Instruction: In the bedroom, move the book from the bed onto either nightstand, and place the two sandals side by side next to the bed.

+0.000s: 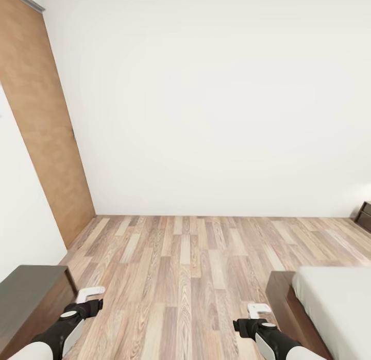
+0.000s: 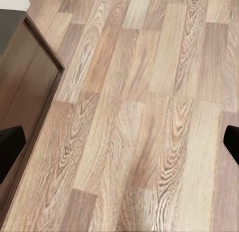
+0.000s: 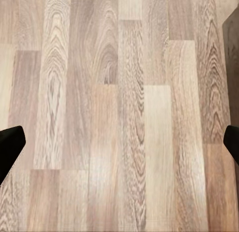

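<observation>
Left gripper (image 2: 119, 142) hangs spread wide and empty over the floor (image 1: 185, 267), a dark bench (image 1: 31, 293) close on its outer side. Right gripper (image 3: 119, 142), equally wide and empty, has the bed (image 1: 335, 303) just outside it and the nightstand (image 1: 365, 215) far ahead. Book and 2 sandals are unsighted; turning could clip either arm on furniture.

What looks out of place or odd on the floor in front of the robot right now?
Nothing stands out. The light wood-plank floor shows no spill or damage. The white-mattress bed with a dark wooden frame and the long dark-brown bench sit square, and the tan wooden door is shut.
</observation>
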Robot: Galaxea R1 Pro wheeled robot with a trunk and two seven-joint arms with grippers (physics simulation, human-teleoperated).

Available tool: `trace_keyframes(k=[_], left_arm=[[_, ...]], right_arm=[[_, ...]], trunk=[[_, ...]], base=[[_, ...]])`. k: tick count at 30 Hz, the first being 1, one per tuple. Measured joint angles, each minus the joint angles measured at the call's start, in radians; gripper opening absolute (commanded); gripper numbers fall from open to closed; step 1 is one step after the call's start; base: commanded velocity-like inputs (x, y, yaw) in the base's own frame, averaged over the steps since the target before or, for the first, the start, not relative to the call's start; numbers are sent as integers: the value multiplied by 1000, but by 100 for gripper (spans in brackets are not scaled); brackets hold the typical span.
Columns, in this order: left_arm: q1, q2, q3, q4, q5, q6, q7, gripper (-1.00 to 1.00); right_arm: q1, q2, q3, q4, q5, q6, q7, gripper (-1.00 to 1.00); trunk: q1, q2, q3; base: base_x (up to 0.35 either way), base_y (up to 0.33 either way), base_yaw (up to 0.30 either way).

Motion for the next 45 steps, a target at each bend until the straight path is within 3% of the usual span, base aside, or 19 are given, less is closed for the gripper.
trace_keyframes(k=[15, 22, 28, 37, 45], left_arm=[[0, -9, -3, 2, -2, 0, 0, 100], [0, -28, -28, 2, -3, 6, 1, 100], [7, -69, -37, 52, -4, 3, 5, 100], [65, -93, -40, 112, -2, 1, 2, 100], [132, -118, -38, 135, 0, 1, 0, 100]], right_arm=[[2, -1, -1, 0, 0, 0, 0, 100], [4, -1, -2, 10, -2, 0, -5, 100], [37, 4, -2, 79, -4, -1, -8, 100], [92, 39, -3, 115, -6, -1, -10, 100], [131, 47, -6, 121, -7, -15, -11, 100]], trunk=[[0, 0, -1], [0, 0, -1], [0, 0, -2], [0, 0, -2], [0, 0, -2]], base=[[340, 0, 0], [319, 0, 0], [263, 0, 0], [221, 0, 0], [224, 0, 0]])
